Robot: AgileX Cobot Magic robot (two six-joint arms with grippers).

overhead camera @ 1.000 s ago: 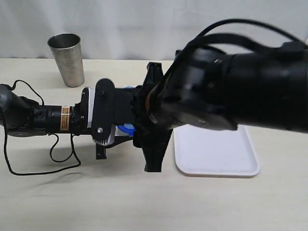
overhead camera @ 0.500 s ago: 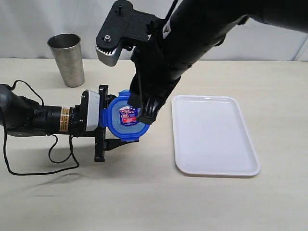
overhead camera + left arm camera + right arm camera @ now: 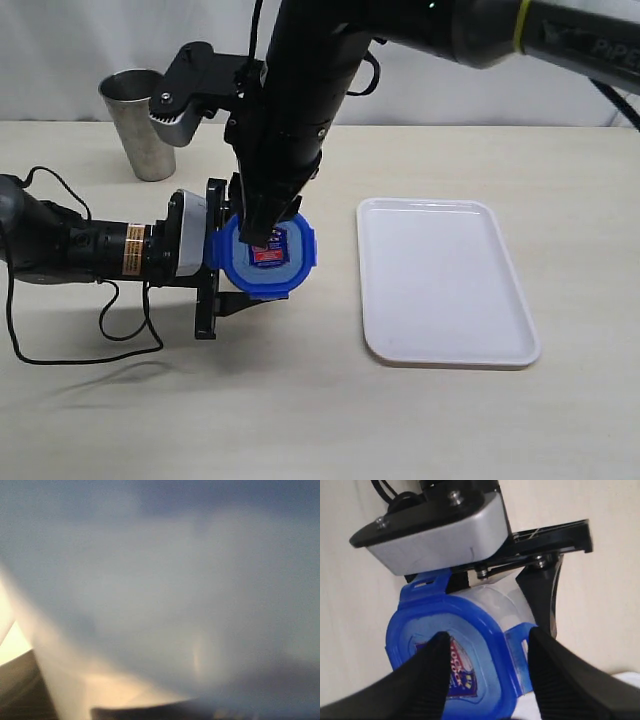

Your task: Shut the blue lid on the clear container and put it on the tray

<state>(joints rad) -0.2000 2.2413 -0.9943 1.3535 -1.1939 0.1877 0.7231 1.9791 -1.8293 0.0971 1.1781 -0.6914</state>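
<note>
exterior view, left of centre: small round bright-blue plastic lid (image 3: 268, 258) sits on the mouth of the tall clear plastic container (image 3: 502, 602); one snap flap juts outward. left gripper (image 3: 228, 255) enters from the left edge, jaws closed against the container's sides, holding it. left wrist view: blue-grey blur. right gripper (image 3: 490, 642) enters from the top, jaws spread wide, gripping nothing, fingers over the lid; contact cannot be told. flat white rectangular plastic tray (image 3: 445, 280) lies right of centre, apart from the container. steel cup (image 3: 140, 120) upper left.
</note>
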